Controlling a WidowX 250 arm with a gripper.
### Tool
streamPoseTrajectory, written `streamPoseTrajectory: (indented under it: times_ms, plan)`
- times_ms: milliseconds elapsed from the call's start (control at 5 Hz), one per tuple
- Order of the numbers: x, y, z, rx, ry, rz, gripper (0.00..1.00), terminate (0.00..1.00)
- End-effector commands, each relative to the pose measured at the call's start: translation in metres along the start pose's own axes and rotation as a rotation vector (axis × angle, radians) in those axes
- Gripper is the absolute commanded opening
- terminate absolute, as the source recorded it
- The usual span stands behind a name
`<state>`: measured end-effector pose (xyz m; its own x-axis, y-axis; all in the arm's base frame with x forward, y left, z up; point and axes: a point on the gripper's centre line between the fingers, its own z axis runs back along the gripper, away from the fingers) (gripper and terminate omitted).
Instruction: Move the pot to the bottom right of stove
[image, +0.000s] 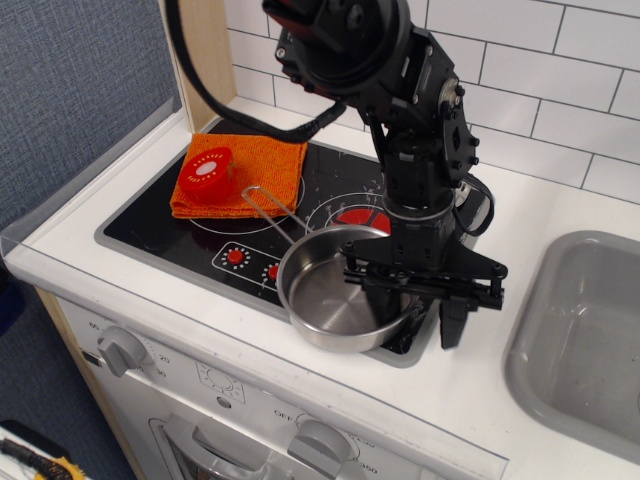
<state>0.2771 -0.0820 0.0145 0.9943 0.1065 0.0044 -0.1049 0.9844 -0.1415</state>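
The shiny steel pot (338, 298) sits on the front right part of the black stove (150, 225), over its front rim. Its thin wire handle (272, 205) points back-left. My gripper (422, 312) hangs from the black arm at the pot's right rim. It is open: one finger (396, 300) is at the rim and the other finger (452, 322) stands apart outside the pot, over the white counter. The red burner centre (360, 217) shows just behind the pot.
An orange cloth (250, 165) with a round red item (208, 172) on it lies at the stove's back left. A grey sink basin (590, 320) is to the right. White tiled wall behind; oven knobs (122, 350) below the front edge.
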Motion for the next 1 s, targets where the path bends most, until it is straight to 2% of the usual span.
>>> streamPoseTrajectory:
  times_ms: [0,200,400,600,800]
  plan:
    - [-0.0076,0.0057,0.0539,0.004,-0.095,-0.028,1.0,0.0]
    - [-0.0085,0.0048,0.0534,0.039,-0.063,-0.107,1.0,0.0]
    - [-0.0022,0.0031,0.0457,0.106,0.005,-0.278,1.0,0.0]
    - [-0.0022,0.0031,0.0457,0.106,0.005,-0.278,1.0,0.0]
    - [-0.0022,0.0031,0.0457,0.106,0.005,-0.278,1.0,1.0]
